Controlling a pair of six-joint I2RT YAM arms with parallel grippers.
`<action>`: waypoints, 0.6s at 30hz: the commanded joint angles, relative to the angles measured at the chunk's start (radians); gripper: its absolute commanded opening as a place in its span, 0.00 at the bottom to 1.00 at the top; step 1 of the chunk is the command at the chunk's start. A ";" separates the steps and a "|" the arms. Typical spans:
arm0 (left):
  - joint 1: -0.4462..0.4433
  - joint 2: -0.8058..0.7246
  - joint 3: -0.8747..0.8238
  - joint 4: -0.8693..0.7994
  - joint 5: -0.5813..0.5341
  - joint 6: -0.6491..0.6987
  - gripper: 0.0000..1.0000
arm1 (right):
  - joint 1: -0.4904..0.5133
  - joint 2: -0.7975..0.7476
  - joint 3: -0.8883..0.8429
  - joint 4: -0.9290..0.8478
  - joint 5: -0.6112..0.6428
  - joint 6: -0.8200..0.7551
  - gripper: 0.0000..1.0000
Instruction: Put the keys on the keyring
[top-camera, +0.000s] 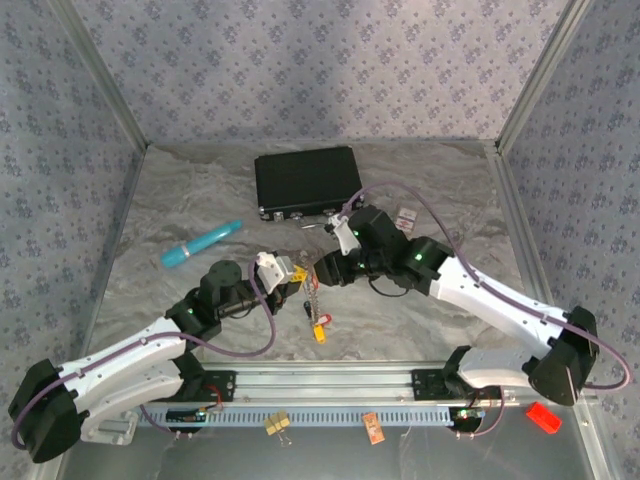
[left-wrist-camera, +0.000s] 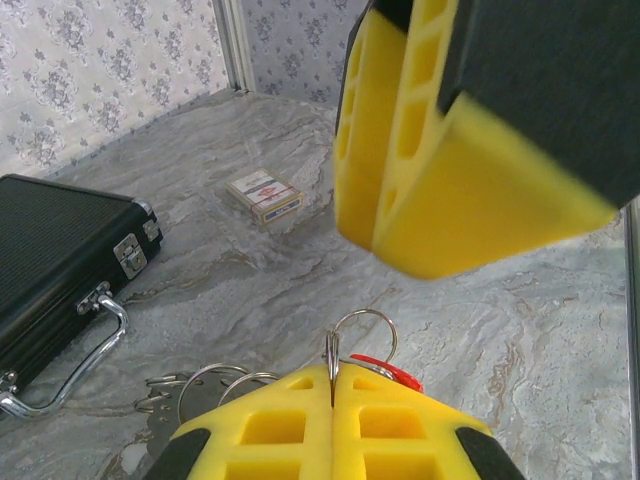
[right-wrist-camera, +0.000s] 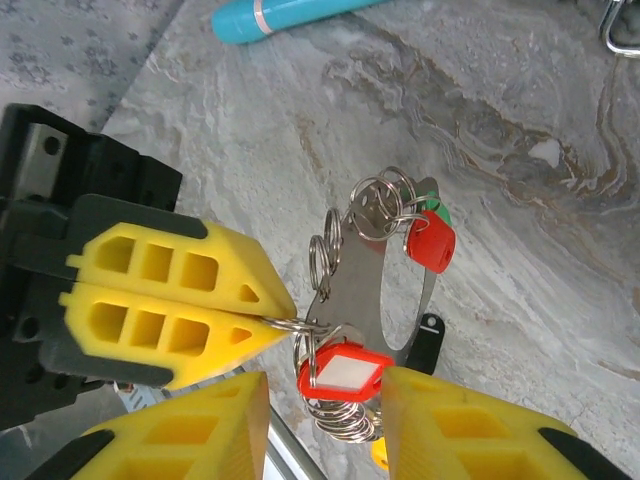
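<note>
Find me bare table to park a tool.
Free: back-left corner, left of case, behind pen. Also back right, past the card box. Crowded: centre, where left gripper and right gripper meet at the keys.

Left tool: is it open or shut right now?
Shut: the left tool has its yellow fingers pressed together, pinching a small metal ring beside the red tag.
</note>
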 joint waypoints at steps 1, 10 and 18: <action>-0.002 -0.007 0.037 0.033 -0.008 -0.031 0.00 | 0.016 0.038 0.063 -0.047 -0.012 -0.003 0.34; -0.001 -0.002 0.032 0.042 -0.003 -0.029 0.00 | 0.014 0.080 0.074 -0.052 -0.027 -0.002 0.25; -0.001 -0.001 0.029 0.049 -0.004 -0.027 0.00 | 0.001 0.095 0.105 -0.062 -0.054 -0.005 0.14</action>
